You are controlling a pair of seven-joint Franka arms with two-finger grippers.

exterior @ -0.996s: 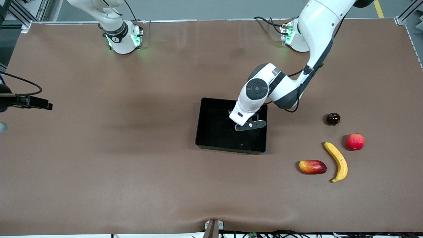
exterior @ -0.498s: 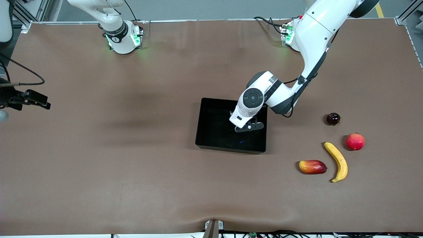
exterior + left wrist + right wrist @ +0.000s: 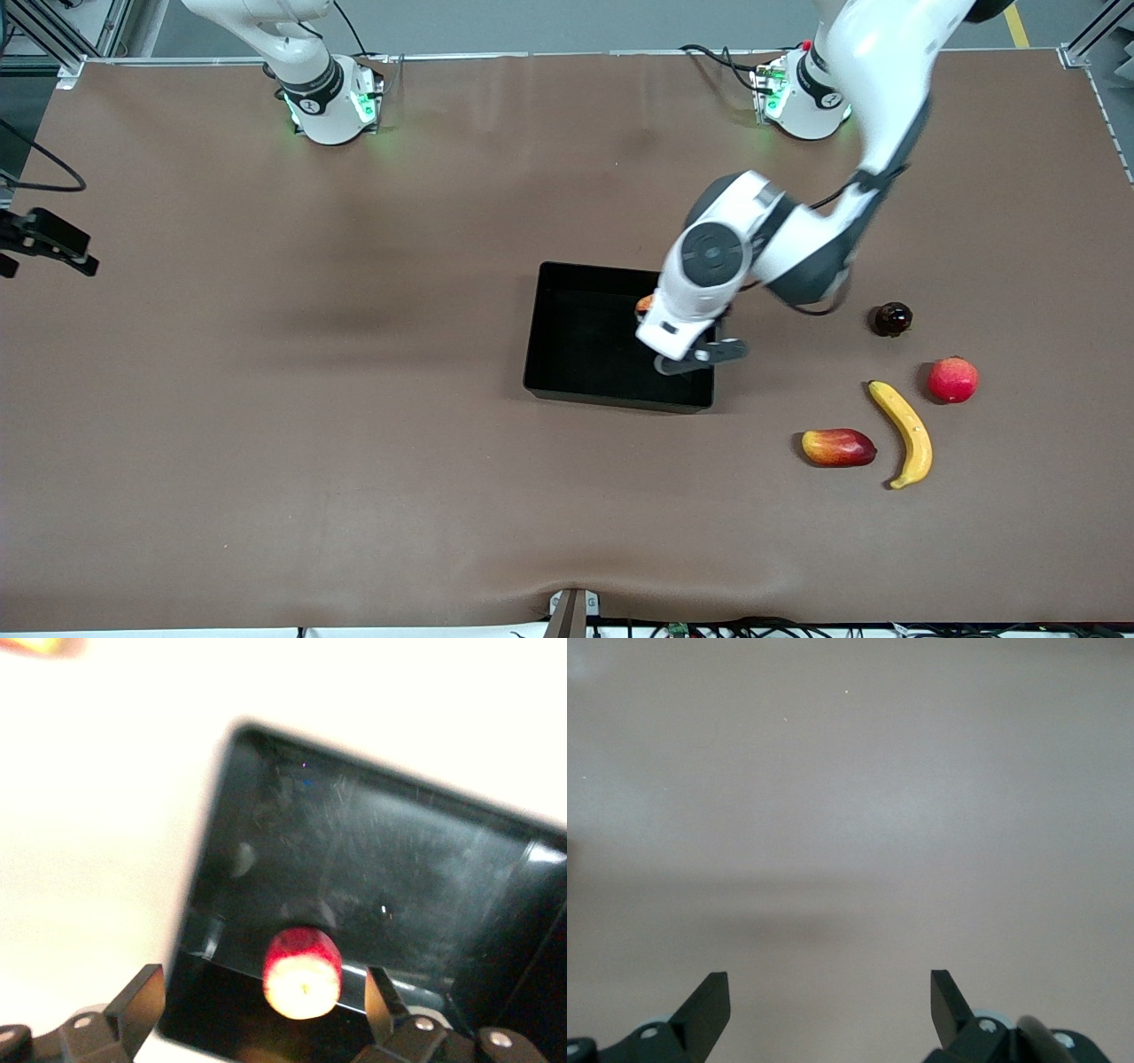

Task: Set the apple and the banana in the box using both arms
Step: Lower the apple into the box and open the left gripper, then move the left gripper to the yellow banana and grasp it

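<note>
The small red apple (image 3: 302, 973) with a yellowish end lies in the black box (image 3: 399, 868), by the wall on the arms' base side. From the front only a sliver of the apple (image 3: 644, 304) shows beside the left wrist. My left gripper (image 3: 264, 980) hangs open over that part of the box (image 3: 576, 346), both fingers apart from the apple. The yellow banana (image 3: 904, 432) lies on the table toward the left arm's end, nearer the front camera than the box. My right gripper (image 3: 828, 979) is open and empty over bare table at the right arm's end.
A larger pinkish-red round fruit (image 3: 953, 379) lies beside the banana. A red-and-yellow mango-like fruit (image 3: 838, 447) and a dark round fruit (image 3: 893, 318) lie close by. The brown table (image 3: 310, 399) spreads wide around the box.
The left gripper opened and let go of the apple, which now lies in the box. The left wrist lifted and swung toward the left arm's end. The right gripper drew off toward the view's edge.
</note>
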